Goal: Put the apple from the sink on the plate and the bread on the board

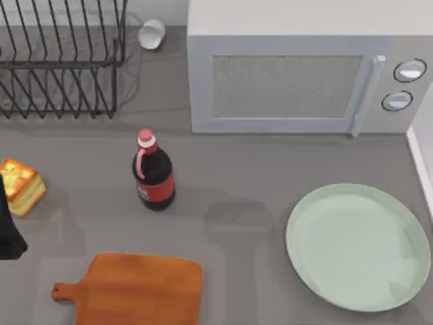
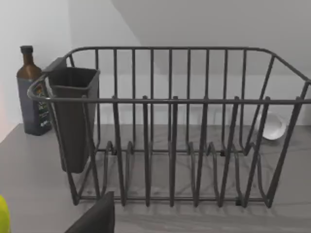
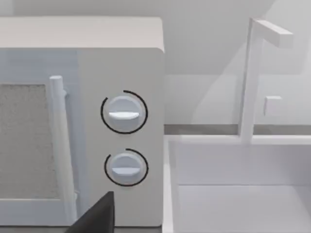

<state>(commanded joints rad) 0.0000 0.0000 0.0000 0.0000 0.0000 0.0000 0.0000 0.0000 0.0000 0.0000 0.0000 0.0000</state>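
The bread (image 1: 20, 185), a golden-topped block with pale layered sides, sits on the counter at the far left edge. A dark part of my left arm (image 1: 8, 230) shows just in front of it. In the left wrist view, a dark part of my left gripper (image 2: 95, 218) faces the dish rack. The reddish-brown board (image 1: 135, 291) lies at the front left, with its handle pointing left. The mint-green plate (image 1: 358, 247) lies at the right with nothing on it. A dark part of my right gripper (image 3: 95, 216) faces the microwave and the white sink (image 3: 243, 204). The apple is out of view.
A cola bottle (image 1: 153, 172) stands between bread and plate. A wire dish rack (image 1: 61, 61) with a dark cutlery cup (image 2: 73, 116) and a white cup (image 1: 151, 34) are at the back left. The microwave (image 1: 298, 74) is at the back. The sink's faucet (image 3: 252, 77) is on the right.
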